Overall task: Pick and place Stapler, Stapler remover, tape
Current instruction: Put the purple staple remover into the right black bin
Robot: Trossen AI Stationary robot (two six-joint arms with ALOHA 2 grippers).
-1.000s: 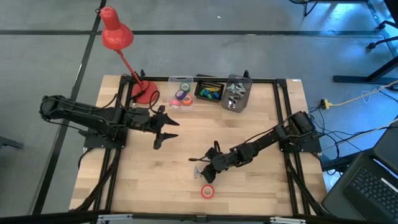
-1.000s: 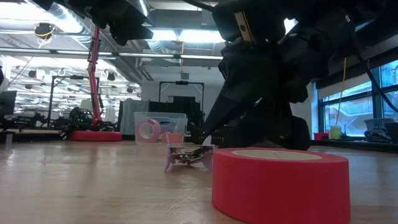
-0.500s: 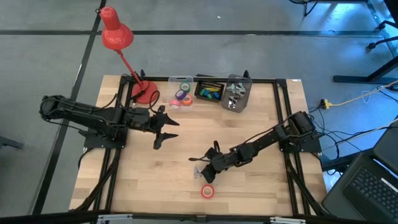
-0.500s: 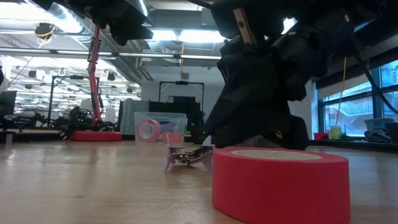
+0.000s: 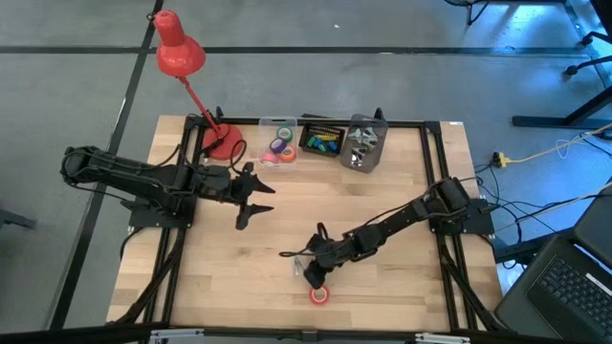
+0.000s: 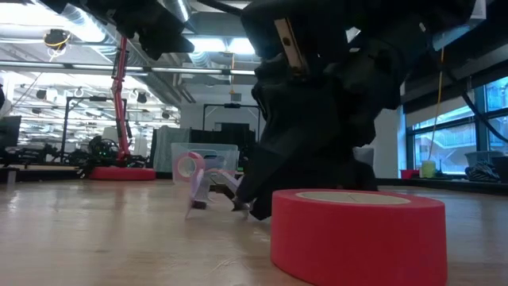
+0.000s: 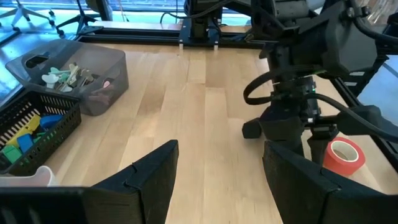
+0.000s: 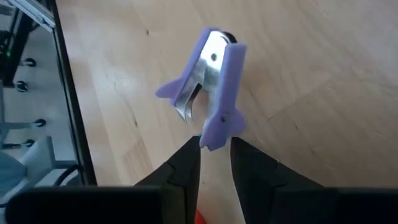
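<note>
I read no writing anywhere. My right fingers [image 8: 214, 163] pinched the purple remover [image 8: 211, 93] over the wooden worktop [image 5: 382, 201]; left fingers [image 7: 217, 180] gaped wide, holding nothing.

Tape [image 5: 319, 294] before staple remover [image 5: 304, 267], bins [image 5: 364, 141] behind

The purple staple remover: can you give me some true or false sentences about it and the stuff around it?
1. The right gripper pinches the purple staple remover. True.
2. The red tape roll sits inside the clear bin. False: it lies on the bare table, beside the right gripper.
3. The left gripper is open and holds nothing. True.
4. The red lamp stands at the table's near edge. False: its base is at the far left corner.
5. The staple remover lies flat on the table. False: it is tilted, tipped up on one end.
</note>
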